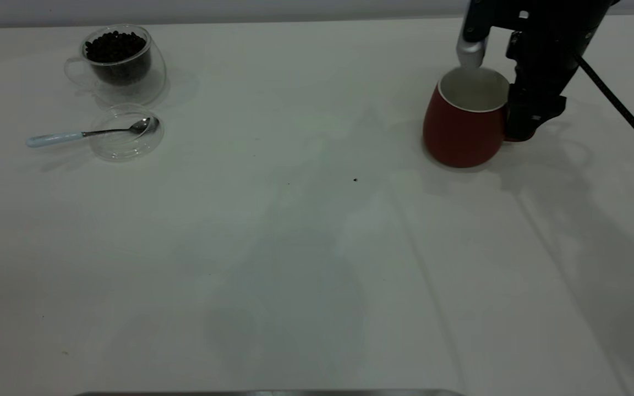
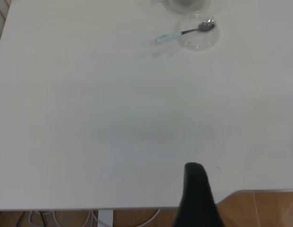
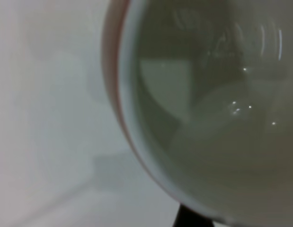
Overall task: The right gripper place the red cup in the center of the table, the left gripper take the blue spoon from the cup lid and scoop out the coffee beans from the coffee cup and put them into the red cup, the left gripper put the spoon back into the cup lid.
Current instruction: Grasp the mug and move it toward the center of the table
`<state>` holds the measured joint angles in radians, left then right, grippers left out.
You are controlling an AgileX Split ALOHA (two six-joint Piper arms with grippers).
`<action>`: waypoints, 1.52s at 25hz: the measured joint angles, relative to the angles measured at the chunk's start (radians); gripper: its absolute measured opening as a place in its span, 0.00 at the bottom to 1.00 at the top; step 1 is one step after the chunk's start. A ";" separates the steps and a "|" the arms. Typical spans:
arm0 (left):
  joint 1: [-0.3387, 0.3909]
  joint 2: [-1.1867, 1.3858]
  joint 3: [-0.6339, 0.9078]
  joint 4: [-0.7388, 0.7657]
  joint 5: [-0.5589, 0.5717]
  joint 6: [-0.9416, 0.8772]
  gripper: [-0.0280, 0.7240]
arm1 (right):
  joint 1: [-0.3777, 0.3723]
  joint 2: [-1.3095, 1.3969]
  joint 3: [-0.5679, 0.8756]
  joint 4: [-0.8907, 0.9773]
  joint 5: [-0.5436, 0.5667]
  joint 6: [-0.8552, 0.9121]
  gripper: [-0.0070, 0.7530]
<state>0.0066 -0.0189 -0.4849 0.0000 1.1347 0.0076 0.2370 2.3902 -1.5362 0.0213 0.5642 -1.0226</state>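
Observation:
The red cup (image 1: 463,129) stands at the table's (image 1: 295,247) far right, leaning slightly. My right gripper (image 1: 522,127) is shut on its handle at the cup's right side. The right wrist view is filled by the cup's white inside (image 3: 212,118), with one dark fingertip (image 3: 186,220) below the rim. The coffee cup (image 1: 121,63) with coffee beans (image 1: 114,47) stands far left. In front of it the blue spoon (image 1: 83,133) lies with its bowl on the cup lid (image 1: 125,135). Spoon (image 2: 184,33) and lid (image 2: 199,35) also show far off in the left wrist view. My left gripper (image 2: 196,198) hangs over the table's near edge.
A small dark speck (image 1: 355,179) lies near the table's middle. A black cable (image 1: 625,113) runs down to the right from the right arm. The table's edge and a wooden floor (image 2: 260,210) show in the left wrist view.

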 joint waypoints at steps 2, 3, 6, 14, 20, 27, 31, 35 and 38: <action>0.000 0.000 0.000 0.000 0.000 0.000 0.83 | 0.014 0.000 0.000 0.001 0.001 0.000 0.79; 0.000 0.000 0.000 0.000 0.000 0.000 0.83 | 0.020 0.000 0.000 0.001 0.002 0.000 0.79; 0.000 0.000 0.000 0.000 0.000 0.000 0.83 | 0.043 0.000 0.000 0.003 0.002 0.000 0.79; 0.000 0.000 0.000 0.000 0.000 -0.001 0.83 | 0.093 0.000 0.000 0.008 0.001 0.002 0.79; 0.000 0.000 0.000 0.000 0.000 -0.001 0.83 | 0.137 0.000 0.000 0.014 0.001 0.003 0.79; 0.000 0.000 0.000 0.000 0.000 -0.001 0.83 | 0.211 0.000 -0.002 0.038 0.001 0.015 0.79; 0.000 0.000 0.000 0.000 0.000 -0.001 0.83 | 0.253 0.000 -0.035 0.056 0.009 0.045 0.79; 0.000 0.000 0.000 0.000 0.000 -0.001 0.83 | 0.276 0.000 -0.082 0.081 0.024 0.075 0.79; 0.000 0.000 0.000 0.000 0.000 -0.001 0.83 | 0.281 0.000 -0.118 0.085 0.076 0.116 0.79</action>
<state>0.0066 -0.0189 -0.4849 0.0000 1.1347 0.0062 0.5180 2.3902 -1.6542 0.1059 0.6400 -0.9061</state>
